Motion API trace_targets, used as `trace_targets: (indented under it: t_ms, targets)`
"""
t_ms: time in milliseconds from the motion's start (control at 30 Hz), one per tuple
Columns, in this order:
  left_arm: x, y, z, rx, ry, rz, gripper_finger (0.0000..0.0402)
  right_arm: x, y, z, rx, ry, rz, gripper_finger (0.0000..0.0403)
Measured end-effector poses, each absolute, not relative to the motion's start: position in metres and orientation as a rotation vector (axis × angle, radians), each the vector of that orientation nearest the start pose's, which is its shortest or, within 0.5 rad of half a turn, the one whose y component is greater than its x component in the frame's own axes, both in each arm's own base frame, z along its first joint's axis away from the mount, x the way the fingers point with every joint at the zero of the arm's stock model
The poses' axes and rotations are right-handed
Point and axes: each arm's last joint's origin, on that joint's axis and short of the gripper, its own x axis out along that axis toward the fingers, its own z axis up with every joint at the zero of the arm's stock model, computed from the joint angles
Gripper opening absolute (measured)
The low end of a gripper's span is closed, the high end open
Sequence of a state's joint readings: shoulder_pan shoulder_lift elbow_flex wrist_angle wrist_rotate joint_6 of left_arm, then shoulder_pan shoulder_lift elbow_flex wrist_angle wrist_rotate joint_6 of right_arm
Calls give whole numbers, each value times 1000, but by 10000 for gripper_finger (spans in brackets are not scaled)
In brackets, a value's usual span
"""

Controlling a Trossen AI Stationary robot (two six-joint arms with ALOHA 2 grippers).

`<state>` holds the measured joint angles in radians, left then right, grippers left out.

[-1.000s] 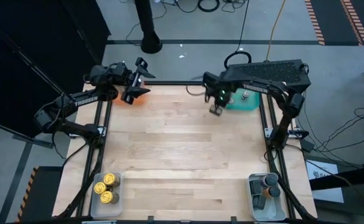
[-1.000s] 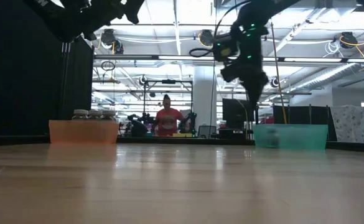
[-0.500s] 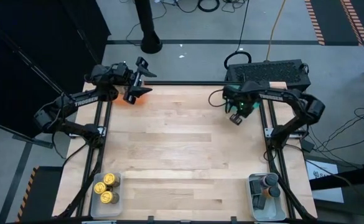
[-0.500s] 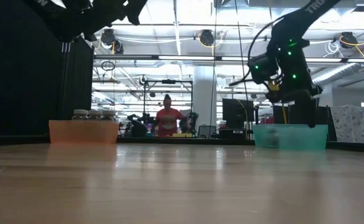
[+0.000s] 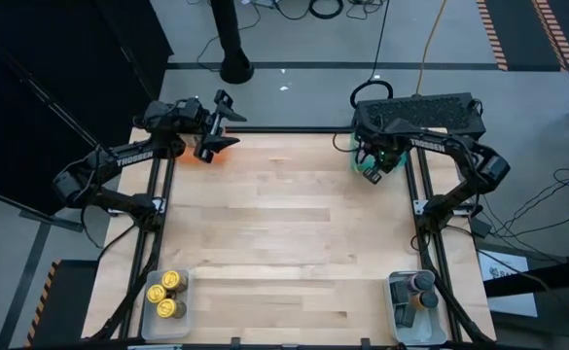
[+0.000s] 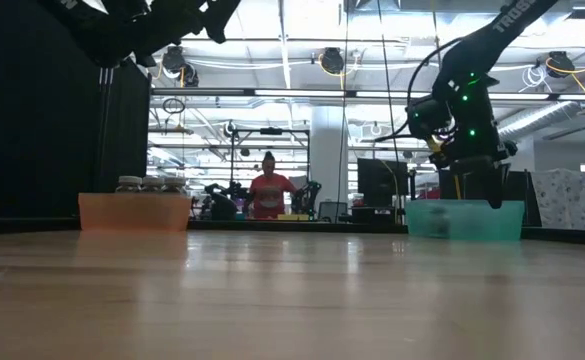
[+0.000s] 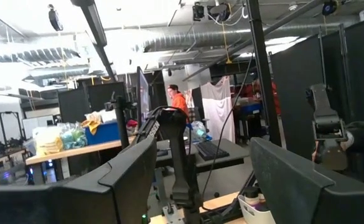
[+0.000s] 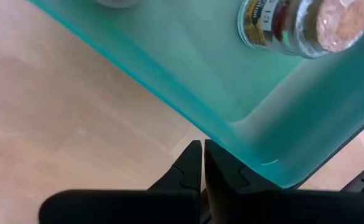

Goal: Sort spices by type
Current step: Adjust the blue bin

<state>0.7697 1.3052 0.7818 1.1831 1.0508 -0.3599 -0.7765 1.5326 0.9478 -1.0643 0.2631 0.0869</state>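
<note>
Hovering at the far right corner of the pale wooden table [image 5: 284,233], the right gripper [image 5: 373,172] sits over the near edge of the translucent teal plastic tray [image 8: 188,81]. Only the right wrist view settles its jaws: the two dark fingers [image 8: 197,168] are pressed together with nothing between them, just outside the tray wall. That view also shows a small glass spice jar with a pale speckled lid [image 8: 297,28] lying on its side inside the teal tray, which the overhead view hides under the arm.

At table level, pale-topped jars [image 6: 152,184] show above the rim of the orange tray [image 6: 134,212] at the far left corner. The left gripper [image 5: 209,136] hangs over that corner with fingers spread and empty.

From overhead alone, three gold-lidded jars [image 5: 167,295] sit in a clear tray [image 5: 189,292] at the near left, and dark-lidded jars [image 5: 416,292] in a grey tray [image 5: 399,316] at the near right.

A person in an orange top [image 6: 269,191] stands in the room beyond.
</note>
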Motion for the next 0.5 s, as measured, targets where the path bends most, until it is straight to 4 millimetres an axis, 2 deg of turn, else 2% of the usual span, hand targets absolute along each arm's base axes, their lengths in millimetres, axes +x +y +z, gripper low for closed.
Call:
trace_targets:
  t_ms: [333, 400, 500]
  targets:
    - [204, 162, 336, 174, -336, -329, 265, 161, -180, 186, 555, 1592, -855, 0]
    - [204, 162, 336, 175, -337, -329, 265, 167, -176, 186, 639, 1529, -762, 0]
    - [204, 162, 336, 180, -337, -328, 265, 193, -169, 186, 676, 1351, -619, 0]
